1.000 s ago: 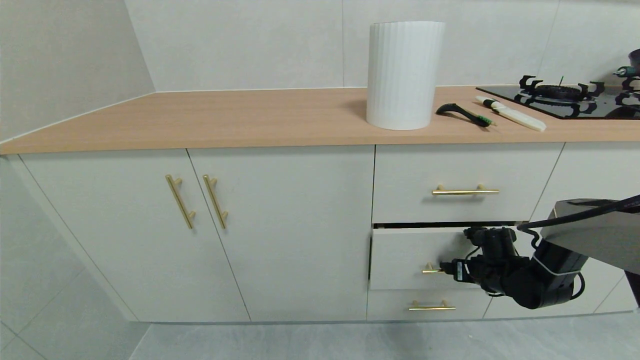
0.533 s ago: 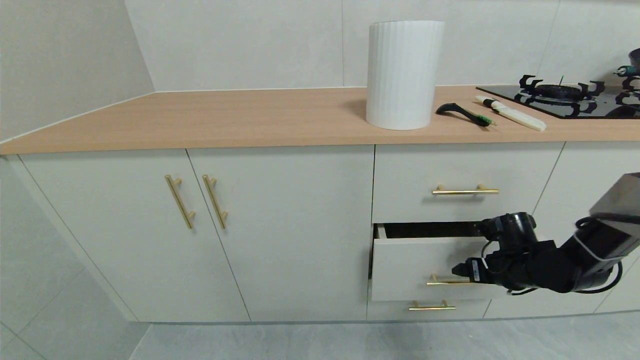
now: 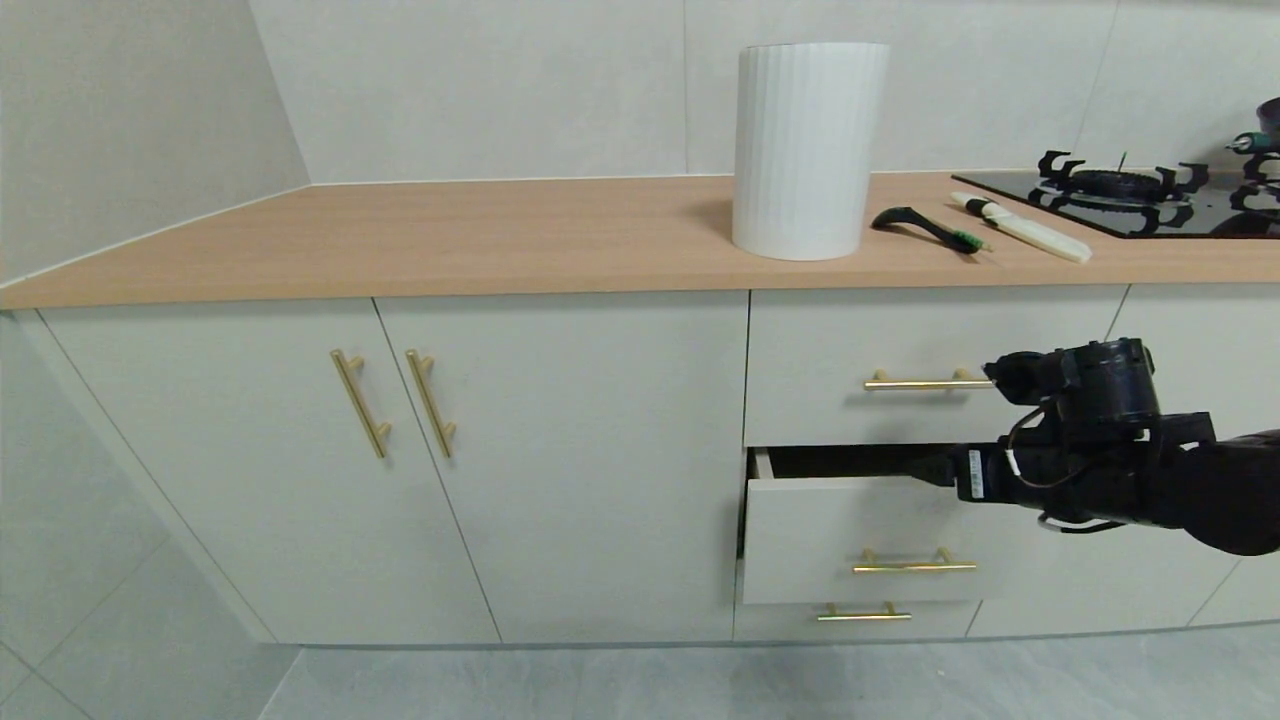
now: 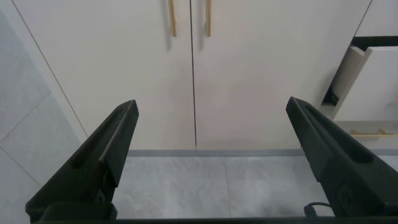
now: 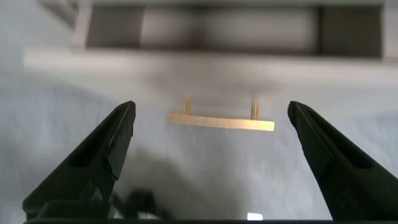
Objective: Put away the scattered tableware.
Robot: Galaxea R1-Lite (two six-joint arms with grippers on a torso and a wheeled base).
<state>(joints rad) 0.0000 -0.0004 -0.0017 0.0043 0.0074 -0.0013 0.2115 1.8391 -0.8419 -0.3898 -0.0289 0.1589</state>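
Two loose utensils lie on the wooden counter (image 3: 500,235) near the stove: a black tool with a green tip (image 3: 925,228) and a long white knife-like piece (image 3: 1020,226). Below them the middle drawer (image 3: 850,520) stands partly pulled out, its gold handle (image 3: 915,566) free. My right gripper (image 3: 925,468) hovers at the drawer's top edge. In the right wrist view this gripper (image 5: 211,112) is open, with the drawer handle (image 5: 221,122) ahead between its fingers (image 5: 99,168). My left gripper (image 4: 211,104) is open and holds nothing, facing the cabinet doors (image 4: 249,74) low near the floor.
A tall white ribbed cylinder (image 3: 808,150) stands on the counter left of the utensils. A black gas stove (image 3: 1120,190) lies at the far right. The top drawer (image 3: 930,380) and bottom drawer (image 3: 865,611) are closed. Grey tiled floor (image 3: 600,680) runs below.
The right gripper pulled the middle drawer farther out by its handle, then let go and rose to the drawer's top edge.
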